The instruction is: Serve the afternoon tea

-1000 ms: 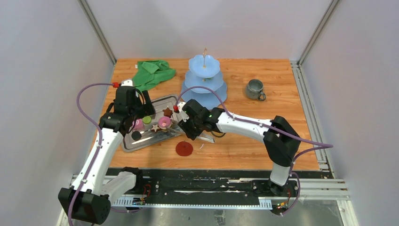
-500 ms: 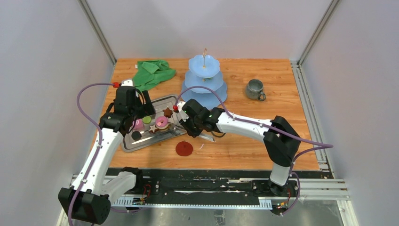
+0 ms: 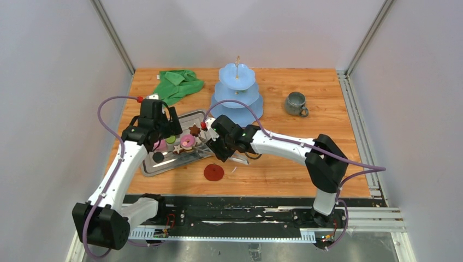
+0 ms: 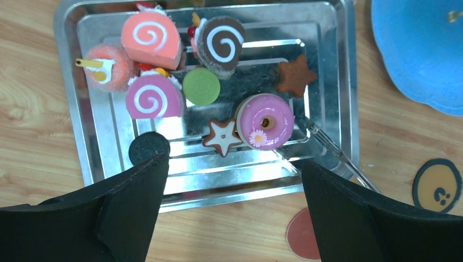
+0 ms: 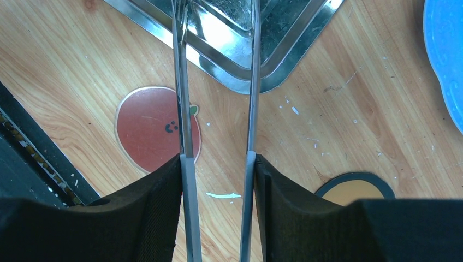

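Left wrist cam: my L gripper (image 4: 233, 164) hangs spread wide over the steel tray (image 4: 70, 125), nothing btwn the fingers. I'd say it's parked there to watch, maybe to steady the tray. All the sweets sit on the tray: swirl rolls (image 4: 151, 36) bunched at one end, green disc (image 4: 201, 86), stars (image 4: 222, 137), and the pink donut (image 4: 265, 121) nearest the tongs' tips.

My R gripper (image 5: 218, 158) is clamped on the tongs (image 5: 183, 98). The pads press both arms w/o closing them, so the tips are apart, reaching over the tray rim just beside the donut, prob. the next pick.

Behind, the blue tiered stand (image 3: 237, 93) has no sweets on it that I can see. The grey-green mug (image 3: 296, 103) sits well apart to its right.
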Robot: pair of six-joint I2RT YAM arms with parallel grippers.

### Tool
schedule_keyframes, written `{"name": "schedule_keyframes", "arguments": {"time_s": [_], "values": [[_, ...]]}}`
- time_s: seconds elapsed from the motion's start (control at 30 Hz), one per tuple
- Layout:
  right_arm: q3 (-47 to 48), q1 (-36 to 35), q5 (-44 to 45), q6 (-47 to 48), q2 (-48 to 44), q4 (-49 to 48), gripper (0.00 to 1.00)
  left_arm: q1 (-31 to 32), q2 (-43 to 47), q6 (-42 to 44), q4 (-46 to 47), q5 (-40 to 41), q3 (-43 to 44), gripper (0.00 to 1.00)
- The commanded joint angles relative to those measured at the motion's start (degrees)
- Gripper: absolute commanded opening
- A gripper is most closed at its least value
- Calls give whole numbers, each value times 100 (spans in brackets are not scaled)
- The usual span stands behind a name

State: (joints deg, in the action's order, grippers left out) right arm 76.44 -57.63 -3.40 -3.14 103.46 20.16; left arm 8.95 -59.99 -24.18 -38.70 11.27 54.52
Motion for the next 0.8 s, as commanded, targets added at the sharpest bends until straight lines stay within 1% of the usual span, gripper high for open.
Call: {"name": "schedule_keyframes", "arguments": {"time_s": [0.0,0.17,0.77], "values": [[205,-87,-35,74,116,-148,49,-135,-210,-170,159,-258,-119,96],[314,-90,-67,83,254,-260,49,-217,-296,-253,276,-530,-161,96],[666,-84,-38,164,614,-407,52,-271,-188,-124,258,-573,-148,96]]}}
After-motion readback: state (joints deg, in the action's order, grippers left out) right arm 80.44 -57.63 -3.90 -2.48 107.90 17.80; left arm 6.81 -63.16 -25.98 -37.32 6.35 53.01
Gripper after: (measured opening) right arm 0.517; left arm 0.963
